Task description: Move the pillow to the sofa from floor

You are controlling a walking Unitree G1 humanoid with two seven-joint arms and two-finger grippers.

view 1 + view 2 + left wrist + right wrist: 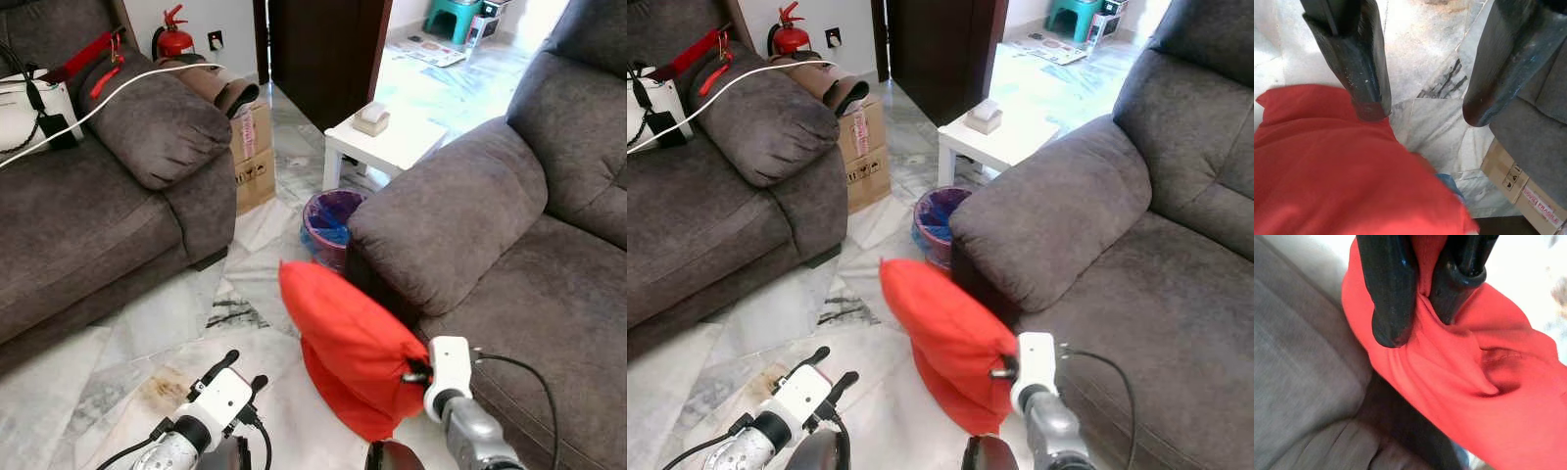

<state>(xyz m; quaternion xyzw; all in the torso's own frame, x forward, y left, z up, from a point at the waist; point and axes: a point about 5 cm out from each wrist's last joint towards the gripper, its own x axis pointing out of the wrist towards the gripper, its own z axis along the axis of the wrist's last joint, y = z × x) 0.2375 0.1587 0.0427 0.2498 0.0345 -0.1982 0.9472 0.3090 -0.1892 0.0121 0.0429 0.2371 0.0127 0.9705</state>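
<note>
Head views: red pillow [348, 348] upright, against the front of the right sofa's [549, 294] armrest [446, 220], held up clear of the floor [147, 333], far end toward the bin [331, 220]. Right gripper [411, 374] at the pillow's right edge, fingers buried in the fabric. Left gripper [238, 370] well above the floor, just left of the pillow, not touching. Left wrist: fingers [1359, 63] apart, nothing between them, pillow just beyond the tips. Right wrist: fingers [1388, 289] closed on a pinched fold of red cover, sofa cushion alongside. Handling, as judged: light, soft, limp; sags and swings from a single edge pinch, and the cover may slide over the filling. Better hold likely a deep bite into bulk near a corner or seam, left gripper supporting the opposite side before lifting over the seat edge.
</note>
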